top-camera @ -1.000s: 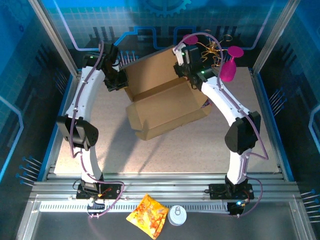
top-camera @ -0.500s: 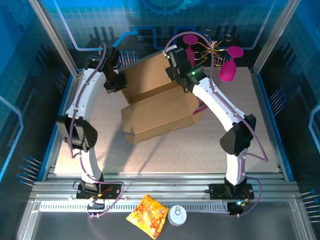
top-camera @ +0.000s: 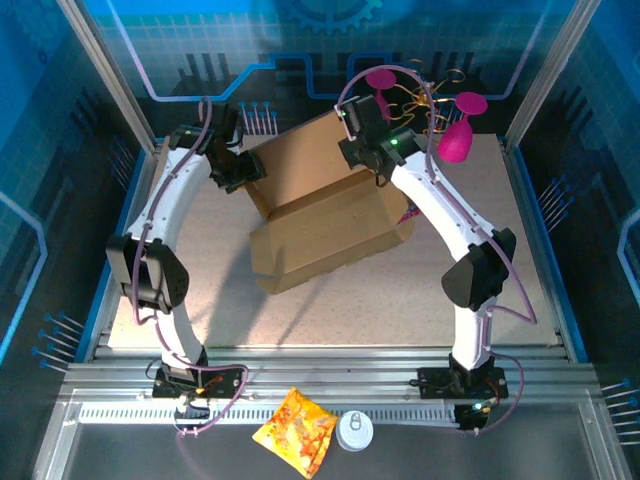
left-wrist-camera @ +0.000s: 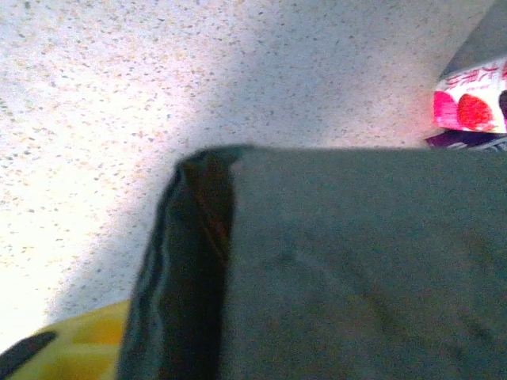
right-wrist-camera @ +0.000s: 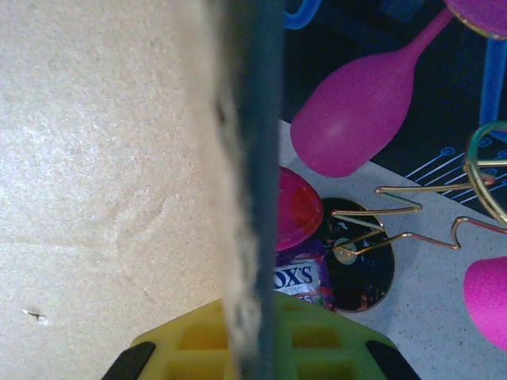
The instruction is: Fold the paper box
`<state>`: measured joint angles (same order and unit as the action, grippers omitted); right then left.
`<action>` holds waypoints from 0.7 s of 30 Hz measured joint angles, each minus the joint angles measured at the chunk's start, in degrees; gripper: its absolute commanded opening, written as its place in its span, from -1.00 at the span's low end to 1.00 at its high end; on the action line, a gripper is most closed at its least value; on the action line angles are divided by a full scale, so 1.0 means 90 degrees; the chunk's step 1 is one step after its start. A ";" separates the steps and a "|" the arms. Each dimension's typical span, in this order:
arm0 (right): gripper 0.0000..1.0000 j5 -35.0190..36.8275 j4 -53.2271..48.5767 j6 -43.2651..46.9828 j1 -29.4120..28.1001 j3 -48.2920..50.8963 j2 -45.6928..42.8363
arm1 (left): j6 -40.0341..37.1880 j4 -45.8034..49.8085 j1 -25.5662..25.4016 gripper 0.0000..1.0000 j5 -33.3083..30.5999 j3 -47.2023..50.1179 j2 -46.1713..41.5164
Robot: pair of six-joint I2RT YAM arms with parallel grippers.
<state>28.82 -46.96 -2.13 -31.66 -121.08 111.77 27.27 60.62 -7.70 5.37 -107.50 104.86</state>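
The paper box (top-camera: 330,225), plain brown cardboard, lies mid-table with its lid panel raised at the back. My right gripper (top-camera: 362,150) is shut on the lid's back right edge. In the right wrist view the cardboard edge (right-wrist-camera: 238,198) runs straight down between the yellow pads (right-wrist-camera: 333,344). My left gripper (top-camera: 243,172) stands at the lid's back left corner. In the left wrist view, dark cardboard (left-wrist-camera: 356,269) covers the jaws. One yellow finger (left-wrist-camera: 71,348) sits far out to the left of it, so the jaws stand open around the panel.
Pink goblets (top-camera: 458,140) and a gold wire stand (top-camera: 425,98) crowd the back right corner. A candy packet (right-wrist-camera: 297,281) lies at the box's right end. An orange snack packet (top-camera: 296,430) and a white lid (top-camera: 354,430) rest on the near shelf. Bare table (top-camera: 200,280) lies front left.
My left gripper has opened off the lid's corner and its arm has shifted. The right gripper has kept its hold while the box slid slightly and the lid tilted.
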 measured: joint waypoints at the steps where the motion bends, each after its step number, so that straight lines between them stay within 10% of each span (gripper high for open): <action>1: -1.00 -0.0068 -0.0007 -0.0015 0.0034 0.0027 0.0000 | 0.0024 -0.0053 0.0000 0.13 0.0080 0.0058 -0.0051; 21: -1.00 -0.0442 -0.0712 -0.0270 0.0277 -0.0474 0.0301 | 0.0323 -0.0986 -0.0306 0.13 0.0410 0.1955 -0.1039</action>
<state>24.84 -53.36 -4.56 -29.17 -125.34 114.48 30.17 51.75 -10.46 9.06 -89.91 95.50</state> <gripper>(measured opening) 0.079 0.589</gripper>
